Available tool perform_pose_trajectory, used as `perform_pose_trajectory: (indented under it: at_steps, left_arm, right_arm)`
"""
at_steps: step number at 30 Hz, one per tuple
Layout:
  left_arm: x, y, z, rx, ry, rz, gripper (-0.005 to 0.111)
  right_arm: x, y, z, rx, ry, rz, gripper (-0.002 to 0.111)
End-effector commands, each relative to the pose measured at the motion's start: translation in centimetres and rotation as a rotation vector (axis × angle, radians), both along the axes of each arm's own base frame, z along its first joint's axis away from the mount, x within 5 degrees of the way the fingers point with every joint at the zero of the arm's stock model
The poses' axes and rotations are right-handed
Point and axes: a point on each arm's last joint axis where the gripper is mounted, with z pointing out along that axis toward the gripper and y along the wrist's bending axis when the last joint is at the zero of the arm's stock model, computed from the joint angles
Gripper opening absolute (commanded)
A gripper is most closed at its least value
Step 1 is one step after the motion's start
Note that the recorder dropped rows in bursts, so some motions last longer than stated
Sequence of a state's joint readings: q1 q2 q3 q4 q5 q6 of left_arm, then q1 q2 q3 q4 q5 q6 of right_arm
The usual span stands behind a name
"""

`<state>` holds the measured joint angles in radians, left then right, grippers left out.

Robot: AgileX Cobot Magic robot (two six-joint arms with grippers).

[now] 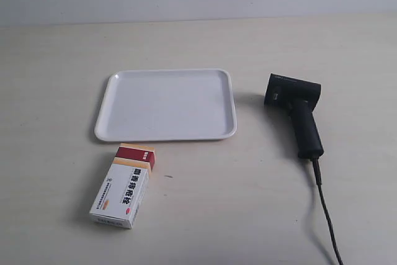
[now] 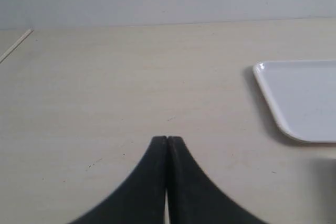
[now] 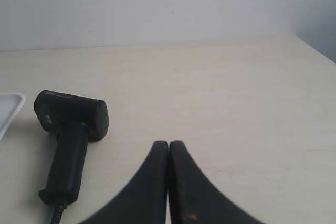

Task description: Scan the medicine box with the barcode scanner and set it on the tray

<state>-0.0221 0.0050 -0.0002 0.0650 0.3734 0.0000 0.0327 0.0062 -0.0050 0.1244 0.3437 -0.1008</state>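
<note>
Both the left pincer [image 2: 167, 141] and right pincer [image 3: 168, 145] are pressed together, empty, over the desk [image 1: 56, 60]. The medicine box [image 1: 123, 185], white with a dark red-orange end, is laid just beside the tray [image 1: 167, 104]; the black barcode scanner [image 1: 298, 112] is across it.

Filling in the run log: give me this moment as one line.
left gripper: shut, empty | right gripper: shut, empty | medicine box: on table, beside tray | barcode scanner: lying untouched
</note>
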Motion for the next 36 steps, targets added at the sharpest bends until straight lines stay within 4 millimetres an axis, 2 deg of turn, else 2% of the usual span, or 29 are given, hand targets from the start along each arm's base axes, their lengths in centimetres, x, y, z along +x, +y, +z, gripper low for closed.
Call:
perform_pose_trajectory:
  at_steps: [1,22,27,29,30,33,36]
  left_arm:
    - [0.0,0.0,0.1,-0.006,-0.009,0.005,0.000]
    - [0.0,0.0,0.1,0.007,-0.011,0.001,0.000]
    - [0.1,-0.2,0.4,0.005,-0.050,-0.040,0.000]
    - [0.2,-0.3,1.0,0.002,-0.116,-0.059,0.000]
    - [0.2,-0.4,1.3,0.000,-0.145,-0.063,0.000]
    - [0.3,-0.5,3.0,-0.009,-0.338,-0.079,0.000]
    - [0.3,-0.5,3.1,-0.009,-0.349,-0.080,0.000]
  right_arm:
    - [0.0,0.0,-0.1,-0.002,-0.003,-0.003,0.000]
    - [0.0,0.0,-0.1,-0.002,-0.003,-0.003,0.000]
    - [0.0,0.0,-0.1,-0.002,-0.003,-0.003,0.000]
    - [0.0,0.0,-0.1,-0.004,-0.009,-0.003,0.000]
    - [0.0,0.0,0.1,-0.003,-0.028,-0.005,0.000]
    - [0.3,-0.3,2.1,0.006,-0.247,-0.033,0.000]
    - [0.3,-0.4,2.7,0.009,-0.321,-0.042,0.000]
